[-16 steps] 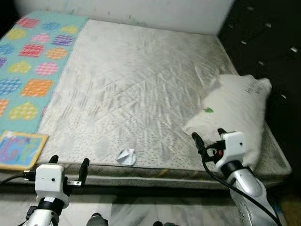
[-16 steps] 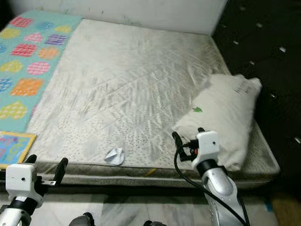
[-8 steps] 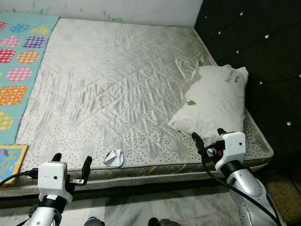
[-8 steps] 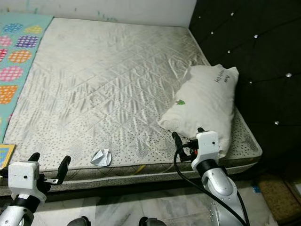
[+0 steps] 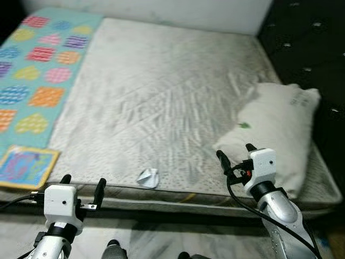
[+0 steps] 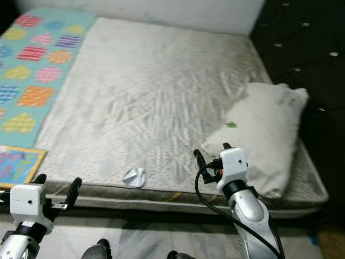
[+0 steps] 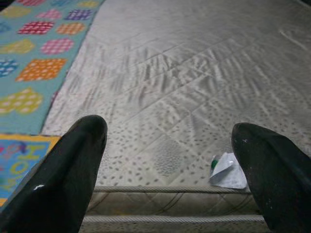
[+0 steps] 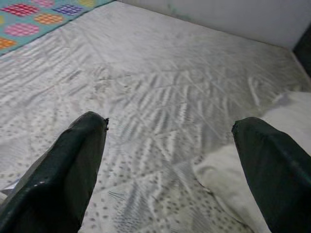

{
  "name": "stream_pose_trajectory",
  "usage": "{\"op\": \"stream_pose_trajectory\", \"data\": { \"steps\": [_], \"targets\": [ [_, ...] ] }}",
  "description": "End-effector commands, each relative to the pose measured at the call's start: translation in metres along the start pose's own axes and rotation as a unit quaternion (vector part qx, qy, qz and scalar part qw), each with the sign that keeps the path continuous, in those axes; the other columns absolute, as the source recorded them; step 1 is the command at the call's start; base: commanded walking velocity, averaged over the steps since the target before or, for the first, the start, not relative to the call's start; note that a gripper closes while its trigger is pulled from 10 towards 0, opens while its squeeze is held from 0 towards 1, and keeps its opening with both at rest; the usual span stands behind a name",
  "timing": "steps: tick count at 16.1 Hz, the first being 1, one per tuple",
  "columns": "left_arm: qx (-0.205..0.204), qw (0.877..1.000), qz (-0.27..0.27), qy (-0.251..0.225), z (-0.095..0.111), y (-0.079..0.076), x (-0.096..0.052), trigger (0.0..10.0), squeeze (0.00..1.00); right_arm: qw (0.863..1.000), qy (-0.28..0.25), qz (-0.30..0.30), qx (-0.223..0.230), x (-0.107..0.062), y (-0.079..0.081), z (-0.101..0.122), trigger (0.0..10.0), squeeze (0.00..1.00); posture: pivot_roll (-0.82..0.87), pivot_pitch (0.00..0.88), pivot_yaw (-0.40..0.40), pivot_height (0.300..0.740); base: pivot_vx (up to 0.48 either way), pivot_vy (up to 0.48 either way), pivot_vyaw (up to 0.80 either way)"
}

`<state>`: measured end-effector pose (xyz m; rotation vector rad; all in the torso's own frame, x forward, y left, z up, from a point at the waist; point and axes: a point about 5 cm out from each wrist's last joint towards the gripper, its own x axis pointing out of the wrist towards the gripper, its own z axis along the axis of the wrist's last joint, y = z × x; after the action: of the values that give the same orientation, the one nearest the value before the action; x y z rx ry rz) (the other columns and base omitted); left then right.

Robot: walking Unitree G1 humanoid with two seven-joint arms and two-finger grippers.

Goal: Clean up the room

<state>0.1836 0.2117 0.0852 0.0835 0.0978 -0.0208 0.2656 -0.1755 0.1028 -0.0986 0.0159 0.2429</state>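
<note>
Here I stand at the side of a bed whose bare quilted mattress [image 5: 161, 102] stretches away in front of me toward a pale wall. My left gripper [image 5: 82, 185] hangs just off the near edge of the mattress, its jaws spread wide and holding nothing. My right gripper [image 5: 234, 151] is raised over the near right corner, jaws likewise spread and empty — it sits in front of a white pillow [image 5: 275, 129], but I cannot tell whether a finger touches it. The pillow lies tilted along the right side of the mattress, next to a black tufted headboard [image 5: 307, 43], and carries a small green mark and some dark lettering too blurred to read. A small crumpled piece of white paper [image 5: 148, 177] rests on the mattress close to its near edge, between my two grippers and somewhat nearer the left one; in the left wrist view the same scrap [image 7: 226, 171] lies beside the inner edge of one black finger [image 7: 272, 170], apart from it. Along the left side of the bed lies a turquoise play mat [image 5: 38, 75] patterned with coloured shapes — a colourful flat board [image 5: 24, 167] with an orange border sits at its near end.
</note>
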Motion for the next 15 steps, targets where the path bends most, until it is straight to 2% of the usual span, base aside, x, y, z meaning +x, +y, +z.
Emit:
{"op": "stream_pose_trajectory", "data": {
  "steps": [1,11,15],
  "targets": [
    [-0.004,1.0,-0.011,0.005,-0.0015,-0.0031,-0.0004,10.0,0.0,1.0,0.012,-0.008,0.002,-0.0035,-0.0053,-0.006,10.0,0.0,0.08,0.165,-0.109,0.74,0.0,0.319,0.0],
    [-0.007,1.0,-0.013,0.0,-0.0003,-0.0051,0.0032,10.0,0.0,1.0,0.013,-0.006,0.009,-0.0021,-0.0058,-0.0074,10.0,0.0,0.09,0.157,-0.113,0.74,0.0,0.339,0.0],
    [-0.007,1.0,-0.011,0.001,-0.0003,-0.0041,0.0037,10.0,0.0,1.0,0.006,0.01,0.006,0.0039,-0.0023,-0.0022,10.0,0.0,0.08,0.162,-0.112,0.74,0.0,0.347,0.0]
  ]
}}
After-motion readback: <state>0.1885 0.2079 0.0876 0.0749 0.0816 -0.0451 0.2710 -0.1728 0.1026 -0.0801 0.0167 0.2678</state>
